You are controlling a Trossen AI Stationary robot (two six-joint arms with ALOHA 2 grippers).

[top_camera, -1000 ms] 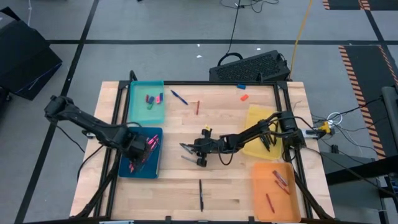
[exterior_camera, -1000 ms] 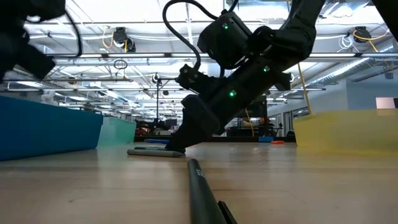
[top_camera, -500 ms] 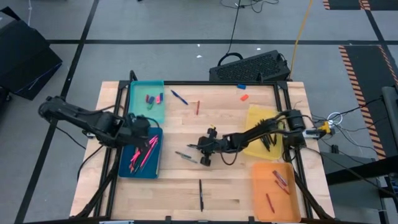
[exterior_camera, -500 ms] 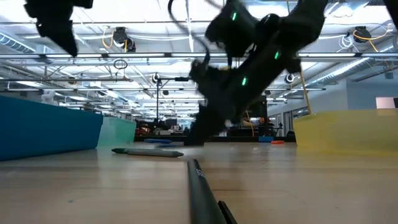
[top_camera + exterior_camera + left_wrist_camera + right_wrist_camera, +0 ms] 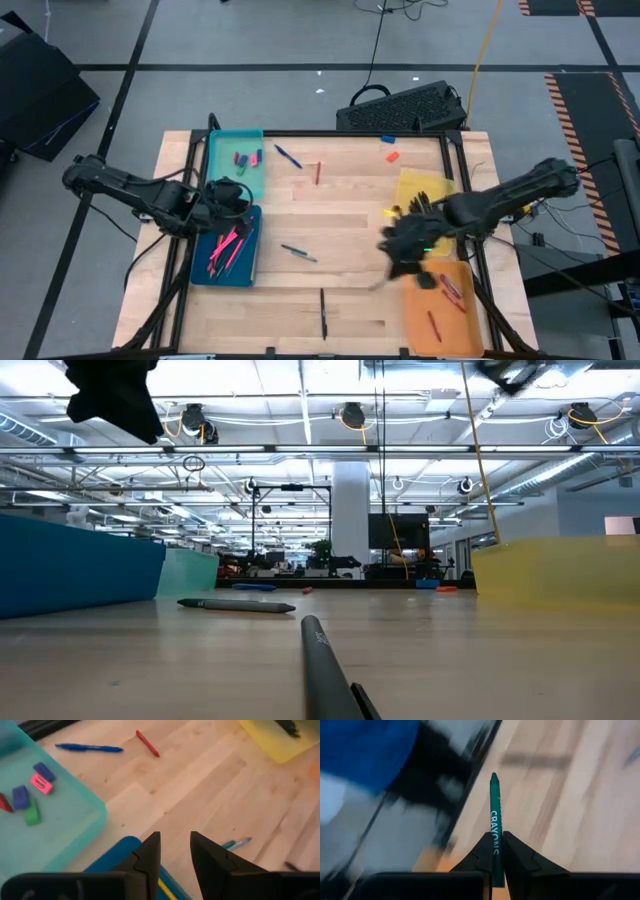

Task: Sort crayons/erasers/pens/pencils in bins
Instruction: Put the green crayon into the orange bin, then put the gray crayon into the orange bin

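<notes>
Bright even overhead lighting, soft faint shadows on the pale table (image 5: 350, 215), right gripper (image 5: 400, 250) smeared by motion blur, near black pen (image 5: 325, 680) out of focus.

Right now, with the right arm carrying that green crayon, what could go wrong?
The right tool pinches the green crayon only near one end, so it might slip out before the orange bin. That arm looks motion-blurred near the yellow bin and could clip its wall.
</notes>
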